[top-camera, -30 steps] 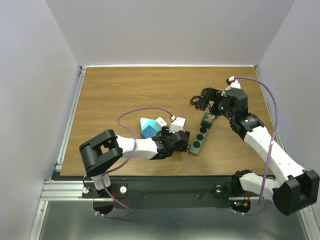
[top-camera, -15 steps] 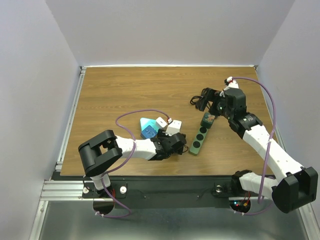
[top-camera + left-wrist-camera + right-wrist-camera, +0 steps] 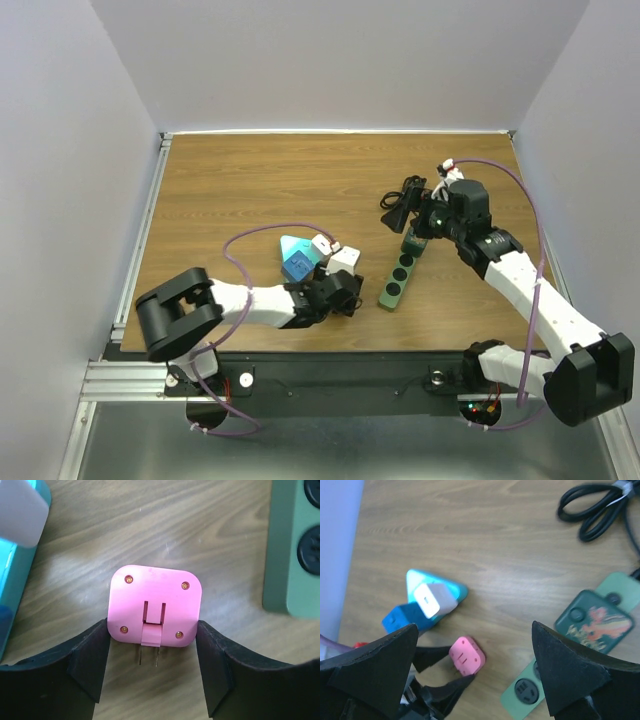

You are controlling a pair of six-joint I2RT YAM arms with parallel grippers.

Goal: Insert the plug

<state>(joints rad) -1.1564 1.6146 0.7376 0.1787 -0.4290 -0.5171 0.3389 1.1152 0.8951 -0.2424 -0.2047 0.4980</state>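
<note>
our left gripper (image 3: 152, 630) pinches the pink plug (image 3: 155, 605) mid-frame by its lower corners only; we fear it pivots and misses the green power strip (image 3: 290, 555) at right. the right gripper (image 3: 474, 627) gapes wide.

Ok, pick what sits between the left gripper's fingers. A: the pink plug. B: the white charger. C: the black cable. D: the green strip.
A: in the left wrist view the plug sits between the fingers of the left gripper, which touch its sides; the strip lies apart to the right.
</note>
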